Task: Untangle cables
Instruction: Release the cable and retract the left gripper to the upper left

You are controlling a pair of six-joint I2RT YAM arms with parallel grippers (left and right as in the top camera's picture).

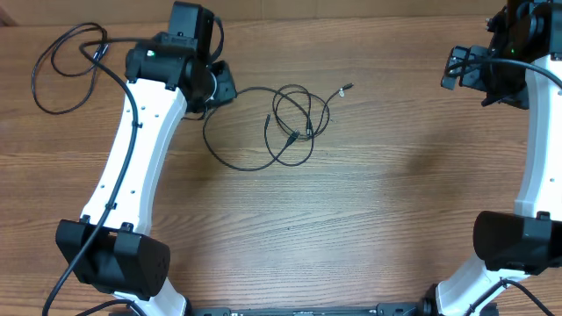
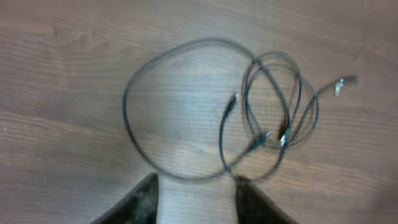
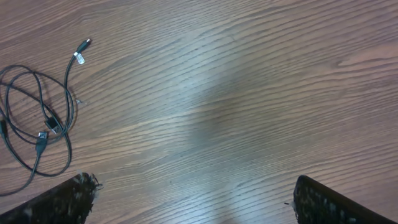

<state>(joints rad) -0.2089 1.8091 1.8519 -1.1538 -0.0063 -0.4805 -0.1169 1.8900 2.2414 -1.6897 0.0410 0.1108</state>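
Table (image 1: 378,202): wood-grain, bearing the cables.
Right gripper (image 3: 199,208): jaws wide apart, empty, well apart from the tangle.
Left gripper (image 2: 198,202): jaws parted, gripping nothing, just beside the big loop.
Cables (image 1: 294,136): thin, black, looped and crossed, left of centre.
Free plug (image 1: 345,89): lying at the tangle's right.

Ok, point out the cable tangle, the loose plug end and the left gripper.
cable tangle (image 2: 256,143), left wrist view, where strands cross.
loose plug end (image 3: 84,45), right wrist view, connector tip.
left gripper (image 2: 196,182), left wrist view, between fingertips.
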